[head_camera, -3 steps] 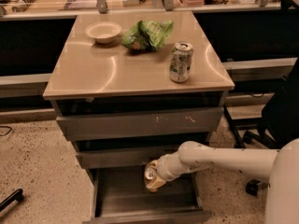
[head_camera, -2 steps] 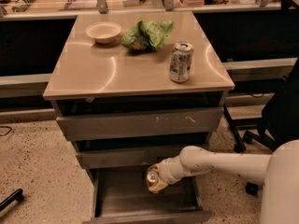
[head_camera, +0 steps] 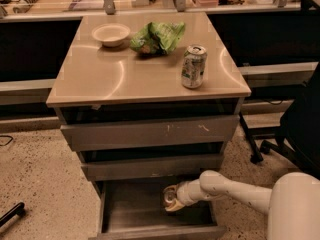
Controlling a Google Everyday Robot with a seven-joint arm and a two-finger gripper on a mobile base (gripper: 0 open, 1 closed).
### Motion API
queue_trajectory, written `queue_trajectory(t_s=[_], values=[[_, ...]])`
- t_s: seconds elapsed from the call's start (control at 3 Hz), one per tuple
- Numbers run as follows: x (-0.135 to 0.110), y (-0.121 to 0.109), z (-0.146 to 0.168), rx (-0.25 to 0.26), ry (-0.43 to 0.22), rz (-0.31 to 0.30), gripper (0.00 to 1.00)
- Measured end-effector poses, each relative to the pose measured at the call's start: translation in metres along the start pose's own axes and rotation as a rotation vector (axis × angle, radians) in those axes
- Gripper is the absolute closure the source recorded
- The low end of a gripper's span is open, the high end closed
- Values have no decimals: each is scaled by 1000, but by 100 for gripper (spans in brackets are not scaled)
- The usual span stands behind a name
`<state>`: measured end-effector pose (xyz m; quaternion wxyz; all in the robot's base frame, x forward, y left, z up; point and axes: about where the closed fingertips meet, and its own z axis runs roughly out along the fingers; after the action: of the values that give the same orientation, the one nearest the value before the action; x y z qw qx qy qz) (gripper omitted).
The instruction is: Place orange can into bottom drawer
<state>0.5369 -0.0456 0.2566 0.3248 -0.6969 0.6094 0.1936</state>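
The bottom drawer (head_camera: pixel 130 209) is pulled open below two shallower grey drawers; its inside is grey. My white arm reaches in from the lower right. My gripper (head_camera: pixel 170 200) sits over the right part of the open drawer, shut on the orange can (head_camera: pixel 170 196), whose silver top and orange-brown side show at the fingers. The can is held low inside the drawer space, just under the middle drawer's front.
On the cabinet top (head_camera: pixel 100 79) stand a white-and-green silver can (head_camera: pixel 193 66), a green chip bag (head_camera: pixel 157 36) and a white bowl (head_camera: pixel 110 34). A black office chair (head_camera: pixel 295 129) stands at the right. A dark object (head_camera: pixel 12 214) lies on the floor at left.
My gripper with the orange can has sunk lower into the bottom drawer. Nothing on the cabinet top has moved.
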Motion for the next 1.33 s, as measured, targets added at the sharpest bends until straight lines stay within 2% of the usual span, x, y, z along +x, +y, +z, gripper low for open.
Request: queue_trajectory(t_s=[0.33, 1.33], values=[[-1, 0, 0, -1, 0, 0, 100], [38, 8, 51, -117, -53, 48, 100]])
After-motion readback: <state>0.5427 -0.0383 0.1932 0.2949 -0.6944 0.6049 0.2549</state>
